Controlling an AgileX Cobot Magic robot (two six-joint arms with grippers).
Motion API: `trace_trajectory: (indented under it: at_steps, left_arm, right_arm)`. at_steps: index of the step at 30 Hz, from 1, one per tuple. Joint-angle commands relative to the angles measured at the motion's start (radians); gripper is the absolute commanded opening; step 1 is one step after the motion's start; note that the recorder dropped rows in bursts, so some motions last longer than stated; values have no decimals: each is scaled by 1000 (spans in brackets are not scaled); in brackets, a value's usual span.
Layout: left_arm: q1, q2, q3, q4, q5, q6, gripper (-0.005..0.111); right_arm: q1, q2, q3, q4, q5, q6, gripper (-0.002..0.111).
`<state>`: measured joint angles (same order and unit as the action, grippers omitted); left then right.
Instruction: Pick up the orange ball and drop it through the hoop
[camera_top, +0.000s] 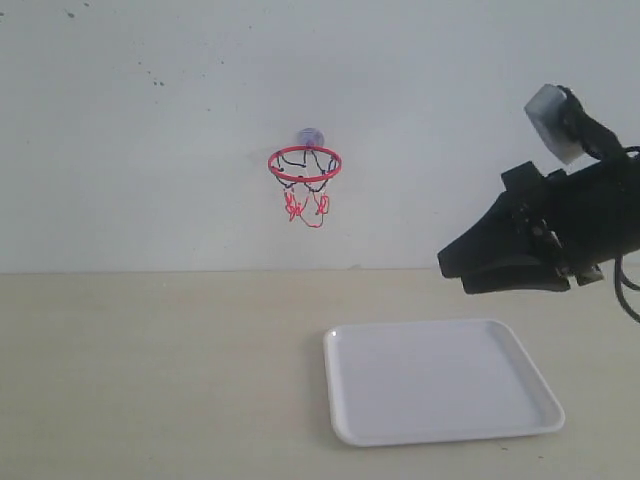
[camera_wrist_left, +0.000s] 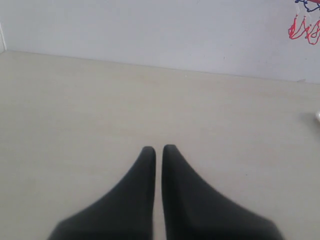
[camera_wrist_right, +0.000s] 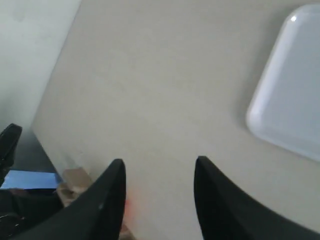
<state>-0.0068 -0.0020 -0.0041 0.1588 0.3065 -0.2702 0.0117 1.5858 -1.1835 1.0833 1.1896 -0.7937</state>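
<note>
My right hand (camera_wrist_right: 160, 161) is released: the two fingers stand apart w/ nothing btw them, only bare table (camera_top: 150, 370) under. It hangs high over the right side, beside the white tray (camera_top: 440, 385), which is empty. My left hand (camera_wrist_left: 158, 148) is clenched, the tips almost touching, and it grasps nothing; it is low over the table, and the exterior view does not show it.

The orange ball I cannot find in any view. There is a faint reddish spot next to one finger in the right wrist view, but it is too blurred to say what it is. The hoop (camera_top: 304, 181) is fixed on the wall (camera_top: 150, 150), well apart from both hands.

What can go wrong, in my opinion:
- I reach w/o seeing the ball, so the fingers meet the table or the tray rim instead.
- The ball is round and small, so an off-centre squeeze can make it pop out and roll away.
- The ring is narrow; a release not exactly over it can bounce off the rim.
- If my hand comes too close, it can knock the hoop's mount off the wall.
</note>
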Motion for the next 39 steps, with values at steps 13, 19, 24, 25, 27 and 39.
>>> trace_trajectory:
  at_steps: [13,19,24,25,27,39]
  left_arm:
    - [-4,2,4,-2,0,-8,4]
    - [-4,2,4,-2,0,-8,4]
    - [-4,2,4,-2,0,-8,4]
    - [-4,2,4,-2,0,-8,4]
    - [-4,2,4,-2,0,-8,4]
    - [-4,2,4,-2,0,-8,4]
  right_arm:
    - [1,-380,757,294,32,-105,0]
    - [1,-435,811,288,32,-94,0]
    - [1,-435,811,288,32,-102,0]
    - [1,-435,811,288,32,-101,0]
    - [1,-435,811,288,32,-101,0]
    - [1,-498,813,233,-41,-207,0]
